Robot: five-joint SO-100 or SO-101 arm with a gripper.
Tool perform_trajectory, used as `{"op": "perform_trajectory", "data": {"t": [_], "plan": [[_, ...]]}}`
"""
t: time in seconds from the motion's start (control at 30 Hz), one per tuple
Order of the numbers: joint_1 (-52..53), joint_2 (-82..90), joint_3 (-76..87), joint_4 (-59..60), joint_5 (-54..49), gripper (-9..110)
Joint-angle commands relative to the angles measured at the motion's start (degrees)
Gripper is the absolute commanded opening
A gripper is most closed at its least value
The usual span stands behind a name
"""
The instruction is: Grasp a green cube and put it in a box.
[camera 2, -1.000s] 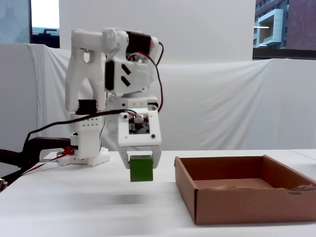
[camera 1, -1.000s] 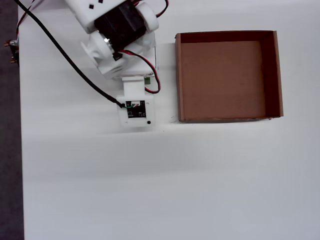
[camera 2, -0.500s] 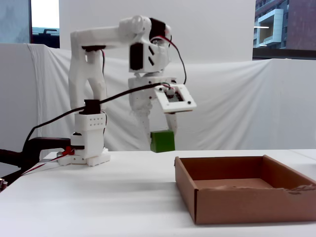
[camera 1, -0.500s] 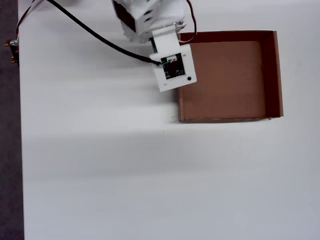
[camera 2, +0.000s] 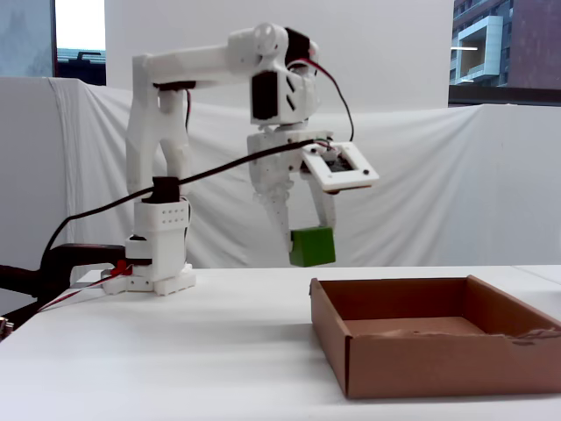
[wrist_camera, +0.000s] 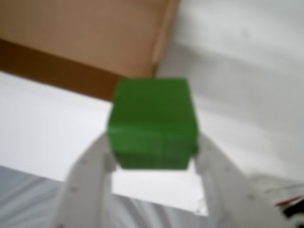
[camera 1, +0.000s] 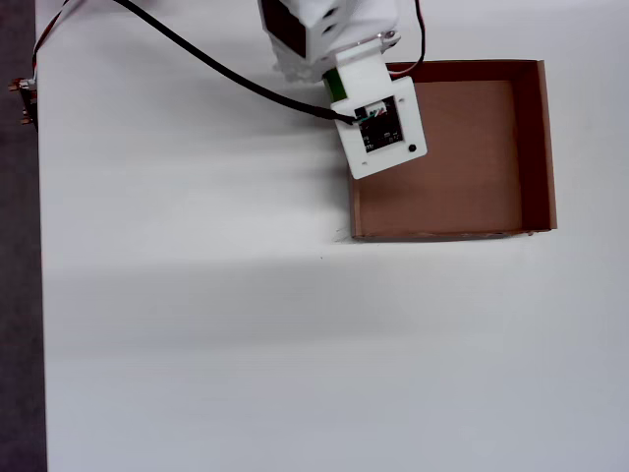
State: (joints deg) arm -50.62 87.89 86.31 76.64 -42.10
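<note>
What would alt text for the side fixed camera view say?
A white robot arm's gripper holds a green cube in the air, just above the left edge of an open brown cardboard box on a white table. The box looks empty.

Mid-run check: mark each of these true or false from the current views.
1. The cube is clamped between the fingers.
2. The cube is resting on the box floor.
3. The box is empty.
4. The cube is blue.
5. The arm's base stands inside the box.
1. True: the green cube sits between the two fingers of the gripper.
2. False: in the fixed view it hangs in the air above the box, near its wall.
3. True: the overhead view shows only bare brown floor.
4. False: it is green.
5. False: the base stands on the table, apart from the box.
</note>
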Motion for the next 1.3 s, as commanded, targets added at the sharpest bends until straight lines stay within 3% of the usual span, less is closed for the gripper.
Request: {"op": "perform_trajectory", "data": {"t": [0.0,0.7,1.27], "plan": [[-1.2,-0.4,-4.5,0.2,-0.5,15],[-4.0,-14.2,-18.6,0.2,-0.4,15],[-4.8,-20.1,-20.9,0.0,-0.2,15]]}}
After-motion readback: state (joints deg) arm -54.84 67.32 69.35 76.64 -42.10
